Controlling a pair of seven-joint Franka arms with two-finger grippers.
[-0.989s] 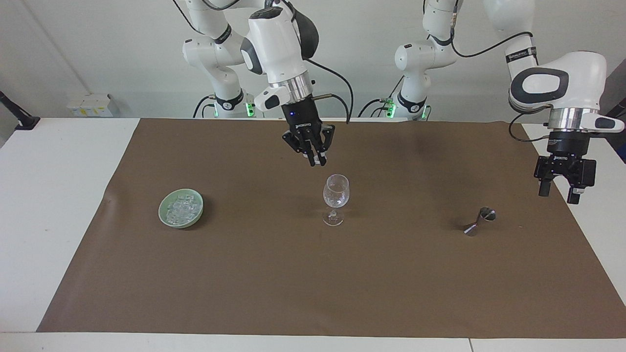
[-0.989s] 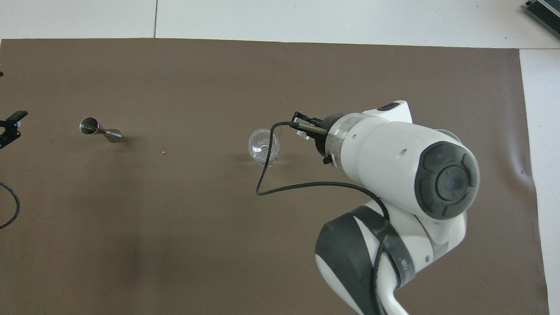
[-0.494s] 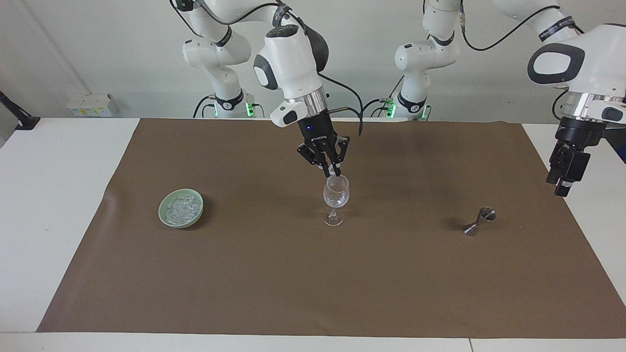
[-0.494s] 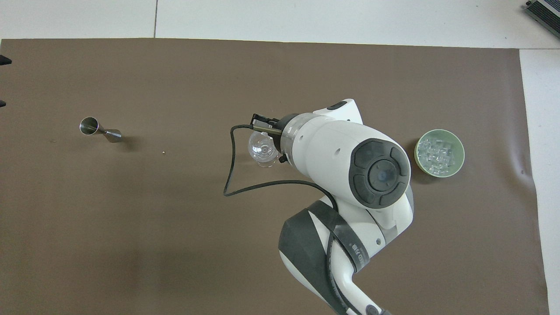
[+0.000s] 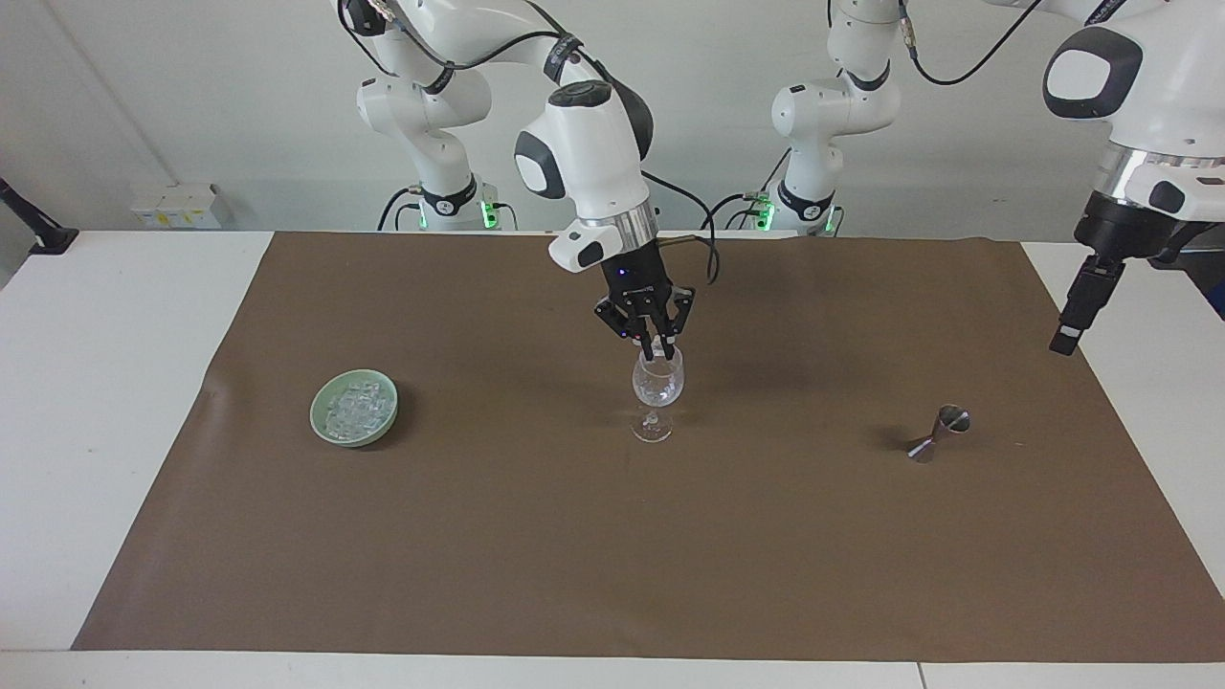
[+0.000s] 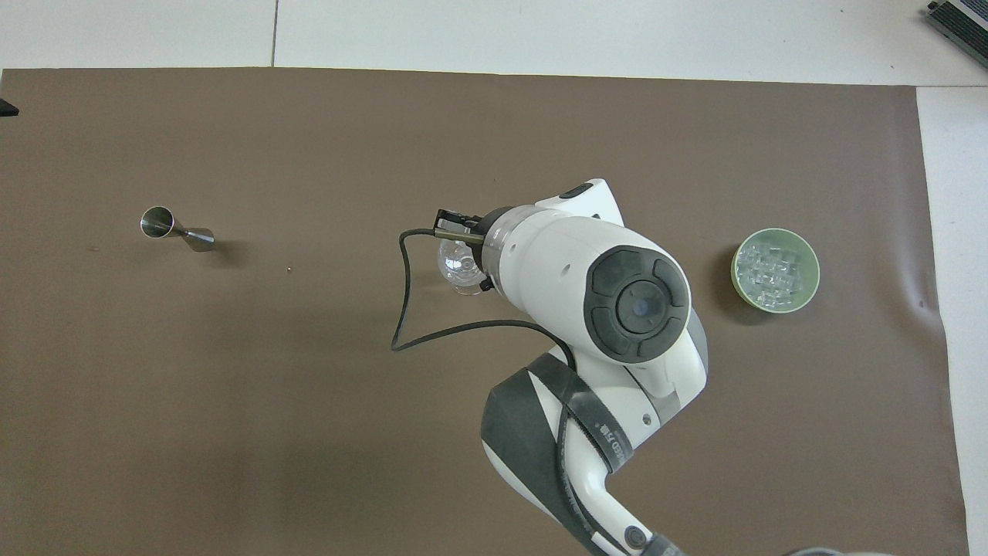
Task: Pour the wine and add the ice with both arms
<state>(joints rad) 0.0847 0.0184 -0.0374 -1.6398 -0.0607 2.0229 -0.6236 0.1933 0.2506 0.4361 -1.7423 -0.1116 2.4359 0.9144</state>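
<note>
Surface (image 5: 115, 402) white, spread with brown mat (image 5: 536, 555) over most of its width. Right arm (image 5: 584, 144) bent down over middle of mat, right gripper (image 5: 657, 352) at mouth of wine glass (image 5: 657, 383), fingertips dipping just inside rim, jaws partly closed; whether anything pinched between them cannot be told. Left arm (image 5: 1139, 86) raised at its own end, left gripper (image 5: 1070, 337) hanging over edge of mat, clear of everything, seen edge-on, jaws spread wide and holding nothing. Green bowl (image 5: 354, 409) resting on mat toward right arm's end, well apart from glass. Wine glass upright at centre of mat, clear, with a few clear pieces inside its bowl. Metal jigger (image 5: 938, 433) standing upright toward left arm's end of mat, well apart from glass. Ice (image 6: 774, 270) heaped in green bowl as glittering pile of small clear cubes.
</note>
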